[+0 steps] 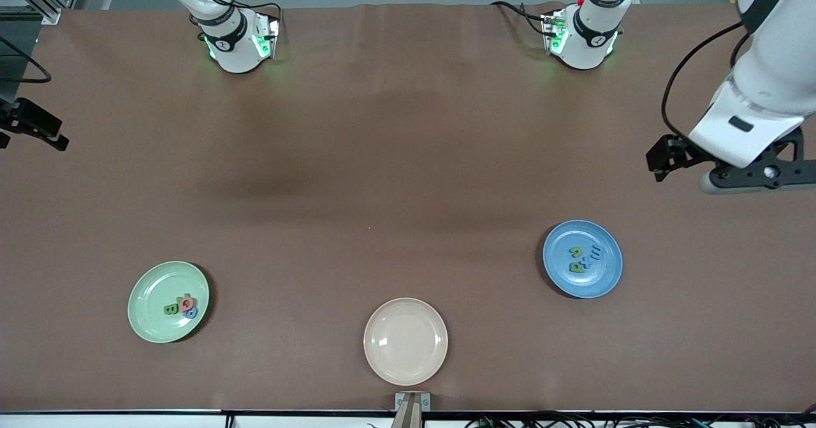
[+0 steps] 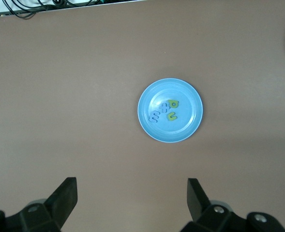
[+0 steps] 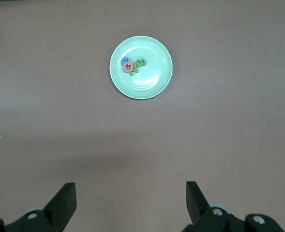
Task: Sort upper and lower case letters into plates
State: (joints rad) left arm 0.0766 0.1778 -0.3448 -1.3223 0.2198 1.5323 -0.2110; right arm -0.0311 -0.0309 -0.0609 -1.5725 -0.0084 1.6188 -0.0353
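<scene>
The pale mint green plate (image 1: 153,287) lies toward the right arm's end of the table. It holds a pink-red letter (image 1: 186,303), two green letters (image 1: 171,309) and a blue letter (image 1: 191,313), bunched together. The blue plate (image 1: 599,281) lies toward the left arm's end and carries two green letters (image 2: 172,115) and two blue letters (image 2: 154,116). My left gripper (image 2: 132,193) hangs open and empty over bare table, apart from the blue plate (image 2: 181,128). My right gripper (image 3: 131,195) hangs open and empty over bare table, apart from the green plate (image 3: 152,82).
A cream-beige plate (image 1: 405,341) with nothing on it lies between the two coloured plates, nearest the front camera. Brown cloth covers the whole table. The two arm bases (image 1: 236,45) stand along the edge farthest from the front camera.
</scene>
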